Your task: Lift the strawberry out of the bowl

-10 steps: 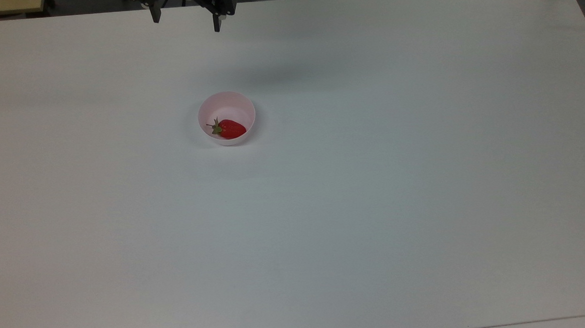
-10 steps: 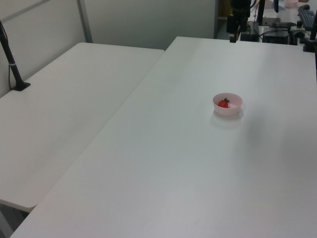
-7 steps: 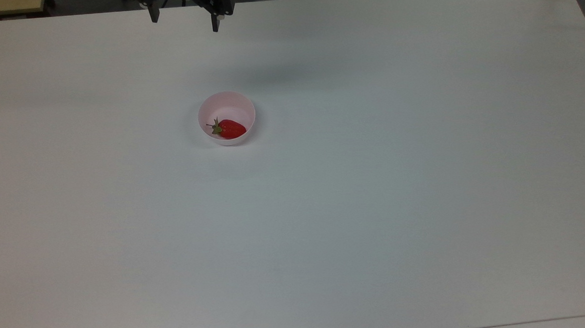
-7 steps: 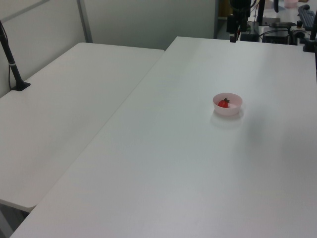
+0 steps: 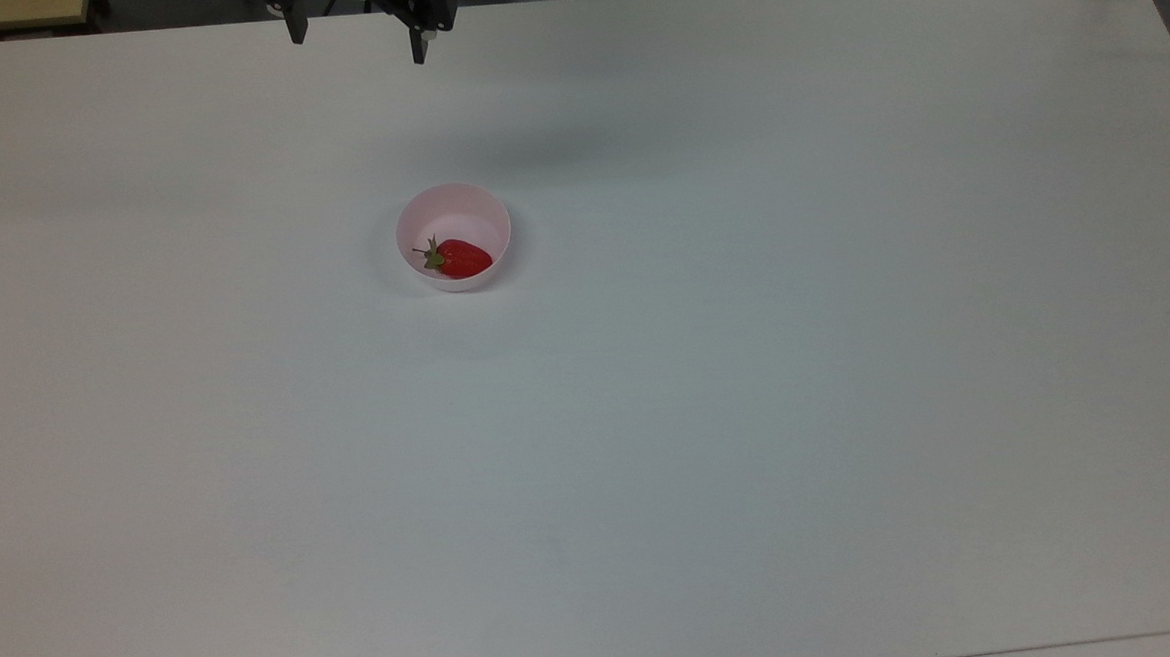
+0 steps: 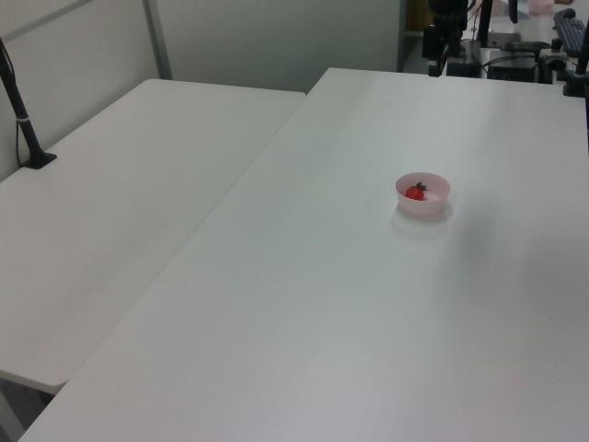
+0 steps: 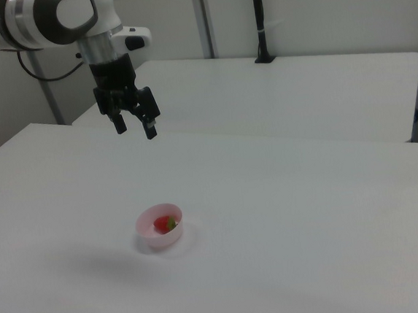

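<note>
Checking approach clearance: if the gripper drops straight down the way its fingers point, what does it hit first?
Likely bare table. The open gripper hangs high, offset from the bowl holding the strawberry; depth is uncertain.

- The worktop (image 5: pixel 750 410) is a broad, plain white surface with a matte finish.
- A small pale pink bowl (image 5: pixel 452 203) stands directly on it, upright, towards the top view's left and nearer the far edge.
- In the right view the bowl (image 7: pixel 160 238) sits near the front of the worktop (image 7: pixel 287 215).
- A second white worktop (image 6: pixel 120 203) adjoins the first along a straight seam, on the left view's left.
- A black post base (image 6: pixel 37 158) stands on that second worktop.
</note>
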